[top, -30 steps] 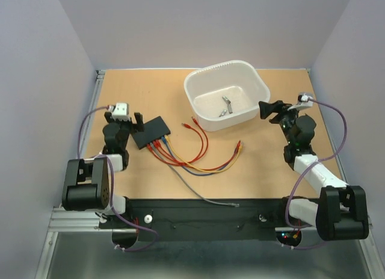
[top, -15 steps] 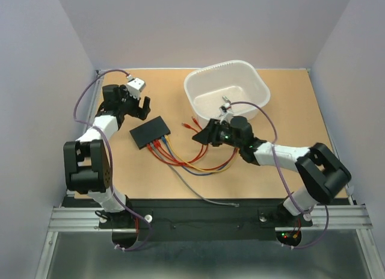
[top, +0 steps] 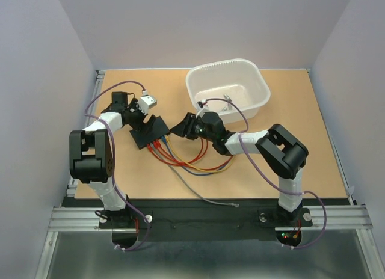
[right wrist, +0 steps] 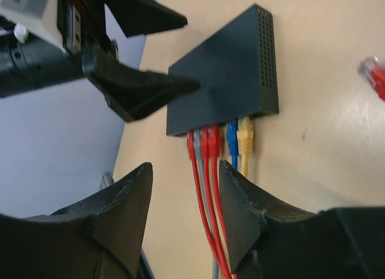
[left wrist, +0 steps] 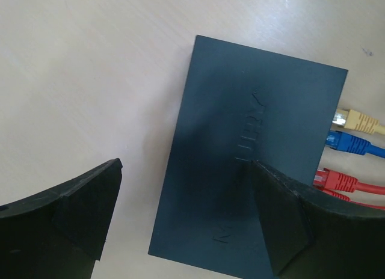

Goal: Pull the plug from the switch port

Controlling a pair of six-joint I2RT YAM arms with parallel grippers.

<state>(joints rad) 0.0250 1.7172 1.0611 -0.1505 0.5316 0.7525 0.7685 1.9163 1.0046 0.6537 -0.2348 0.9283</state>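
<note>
Plywood tabletop carries the switch, with red plugs, a blue plug and a yellow plug seated along one long edge. We judge the left gripper, fingers spread astride the switch, should pin it down while the right gripper, also spread just short of those ports, closes on one plug and draws straight out. The right wrist and top external views show a grey cable among the reds.
</note>
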